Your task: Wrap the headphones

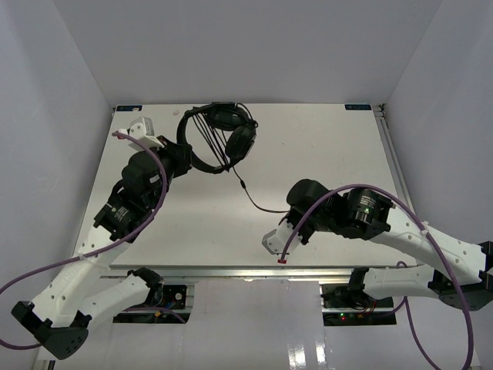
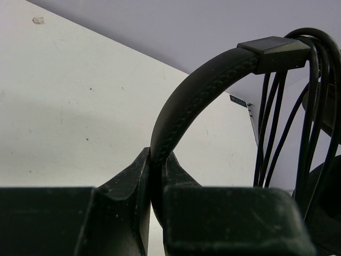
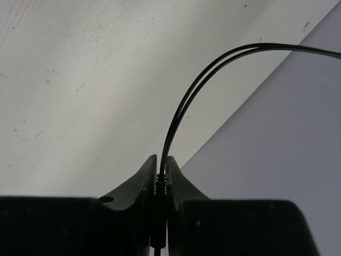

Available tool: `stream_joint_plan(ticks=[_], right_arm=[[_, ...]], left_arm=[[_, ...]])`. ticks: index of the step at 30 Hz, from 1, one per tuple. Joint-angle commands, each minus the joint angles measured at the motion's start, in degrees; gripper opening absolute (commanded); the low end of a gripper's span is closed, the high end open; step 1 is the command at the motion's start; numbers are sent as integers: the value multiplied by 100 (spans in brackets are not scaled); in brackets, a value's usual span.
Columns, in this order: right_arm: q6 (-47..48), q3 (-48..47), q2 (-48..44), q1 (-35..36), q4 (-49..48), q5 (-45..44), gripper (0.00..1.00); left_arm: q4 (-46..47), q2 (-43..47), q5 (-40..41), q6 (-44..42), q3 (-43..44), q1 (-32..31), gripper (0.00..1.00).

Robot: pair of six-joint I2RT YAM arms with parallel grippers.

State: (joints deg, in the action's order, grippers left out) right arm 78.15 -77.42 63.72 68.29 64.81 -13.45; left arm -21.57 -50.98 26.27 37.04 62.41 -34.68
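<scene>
The black headphones (image 1: 231, 132) are held up over the far middle of the white table (image 1: 323, 146). My left gripper (image 1: 187, 156) is shut on their headband (image 2: 197, 90), which rises between the jaws of my left gripper (image 2: 157, 166). Several turns of the thin black cable (image 2: 274, 122) hang over the headband by the earcups. The free cable (image 1: 258, 203) runs down from the headphones to my right gripper (image 1: 282, 254) near the table's front edge. My right gripper (image 3: 161, 170) is shut on the cable's plug (image 3: 161, 193), and two strands of cable (image 3: 186, 106) arc away from it.
Grey walls enclose the table on three sides. A metal rail (image 1: 389, 154) runs along the right edge and another (image 1: 231, 270) along the front. Thick purple robot cables (image 1: 154, 193) loop over both arms.
</scene>
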Motion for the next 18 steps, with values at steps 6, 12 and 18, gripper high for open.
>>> stream_joint_plan(ticks=[6, 12, 18], right_arm=[[-132, -388, 8, 126, 516, -275, 8], [-144, -514, 22, 387, 676, -287, 8], [79, -36, 182, 707, 231, -807, 8]], left_arm=[[-18, 211, 186, -130, 201, -13, 0], [112, -183, 199, -146, 226, -13, 0], [-12, -799, 37, -218, 639, -4, 0]])
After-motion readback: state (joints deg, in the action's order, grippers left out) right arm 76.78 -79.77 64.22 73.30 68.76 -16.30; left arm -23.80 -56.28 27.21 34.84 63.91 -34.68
